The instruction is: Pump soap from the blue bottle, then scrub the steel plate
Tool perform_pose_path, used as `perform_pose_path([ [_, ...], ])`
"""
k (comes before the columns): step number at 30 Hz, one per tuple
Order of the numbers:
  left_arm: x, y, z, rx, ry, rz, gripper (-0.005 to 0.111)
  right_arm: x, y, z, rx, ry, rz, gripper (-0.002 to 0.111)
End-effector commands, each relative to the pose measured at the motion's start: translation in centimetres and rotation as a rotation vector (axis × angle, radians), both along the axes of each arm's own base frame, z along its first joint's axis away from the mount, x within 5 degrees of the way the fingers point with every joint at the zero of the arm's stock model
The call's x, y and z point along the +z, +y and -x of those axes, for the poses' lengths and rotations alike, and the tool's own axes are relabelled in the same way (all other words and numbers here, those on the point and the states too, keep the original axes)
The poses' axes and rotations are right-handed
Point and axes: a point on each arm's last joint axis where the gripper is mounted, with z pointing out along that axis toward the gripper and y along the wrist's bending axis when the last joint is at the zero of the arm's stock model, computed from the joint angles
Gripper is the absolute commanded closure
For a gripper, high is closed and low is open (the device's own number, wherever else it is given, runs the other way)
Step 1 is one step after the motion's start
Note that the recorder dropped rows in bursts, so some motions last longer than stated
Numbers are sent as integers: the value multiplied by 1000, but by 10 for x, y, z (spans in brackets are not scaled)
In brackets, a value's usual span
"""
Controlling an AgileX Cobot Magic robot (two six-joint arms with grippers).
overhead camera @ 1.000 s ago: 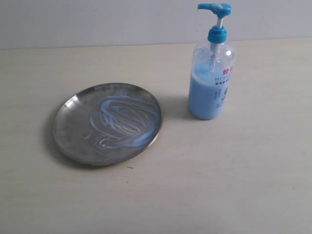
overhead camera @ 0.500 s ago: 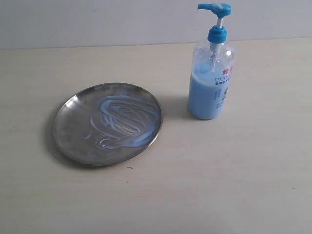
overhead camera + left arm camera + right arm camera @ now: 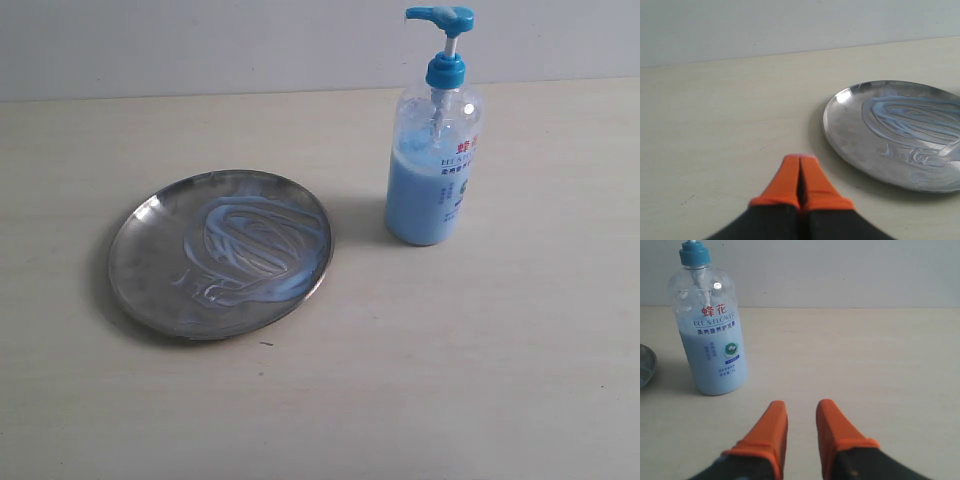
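Observation:
The steel plate (image 3: pixel 220 253) lies flat on the table's left half, with pale blue soap (image 3: pixel 262 240) smeared in streaks over its middle and right side. The blue bottle (image 3: pixel 432 165) stands upright to the plate's right, its pump head raised. Neither gripper shows in the exterior view. In the left wrist view my left gripper (image 3: pixel 800 159) is shut and empty, orange fingertips pressed together above bare table, a short way from the plate (image 3: pixel 850 135). In the right wrist view my right gripper (image 3: pixel 801 410) is open with nothing between its fingers, set back from the bottle (image 3: pixel 712 335).
The table (image 3: pixel 480 360) is a pale beige surface that ends at a light grey wall (image 3: pixel 250 40) behind the bottle. The plate's rim (image 3: pixel 646 367) just shows beside the bottle in the right wrist view.

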Motion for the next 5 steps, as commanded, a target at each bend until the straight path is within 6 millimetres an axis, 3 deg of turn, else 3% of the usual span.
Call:
perform_pose_path([
  [1,0,0,0,-5,-8,2,107,-1,0,0,-6,-6,-2,84],
  [5,0,0,0,-5,-8,2,107,-1,0,0,-6,-6,-2,84],
])
